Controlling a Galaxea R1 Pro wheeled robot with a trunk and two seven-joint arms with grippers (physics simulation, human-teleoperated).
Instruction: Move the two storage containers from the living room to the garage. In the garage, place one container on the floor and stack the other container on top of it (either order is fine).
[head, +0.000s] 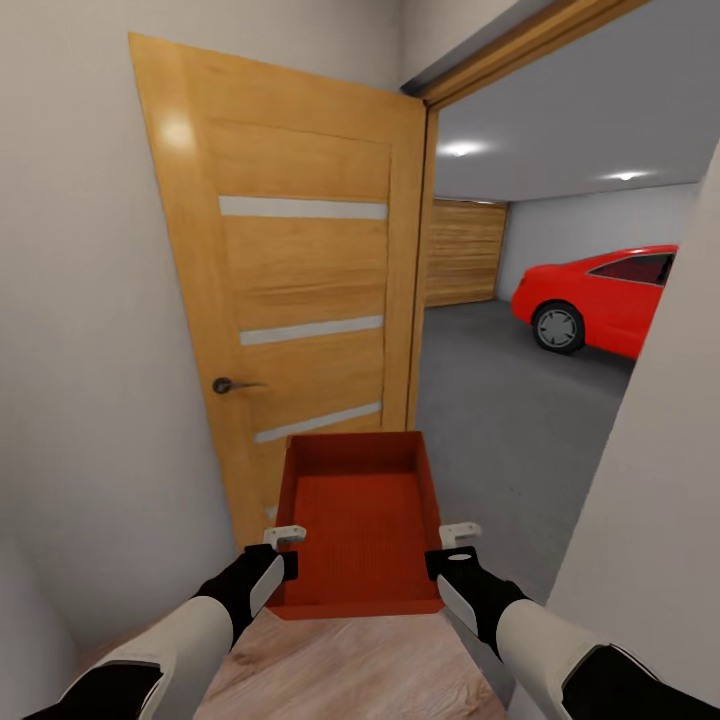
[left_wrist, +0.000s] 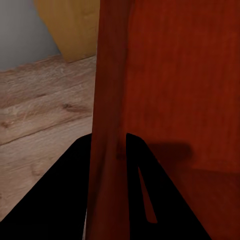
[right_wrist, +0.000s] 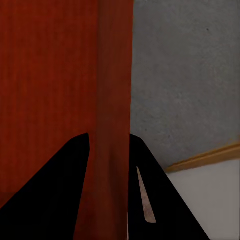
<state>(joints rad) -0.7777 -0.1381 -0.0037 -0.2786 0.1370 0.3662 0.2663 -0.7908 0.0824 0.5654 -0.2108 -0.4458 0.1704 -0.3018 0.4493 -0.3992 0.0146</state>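
Note:
One orange-red storage container (head: 360, 515) hangs level in front of me, held by both long walls. My left gripper (head: 284, 545) is shut on its left wall (left_wrist: 107, 125), and my right gripper (head: 452, 543) is shut on its right wall (right_wrist: 114, 100). In each wrist view the thin red wall runs between two black fingers (left_wrist: 60, 195) (right_wrist: 55, 185). The container is empty inside. Beyond the doorway lies the garage with its dark grey floor (head: 500, 400) and a wood-plank door (head: 465, 250) at the back. The second container is out of view.
An open wooden door (head: 300, 300) with a dark handle (head: 228, 385) stands close on the left. A white wall (head: 660, 480) bounds the doorway on the right. A red car (head: 605, 295) is parked in the garage. Light wood-plank flooring (head: 350, 670) lies under me.

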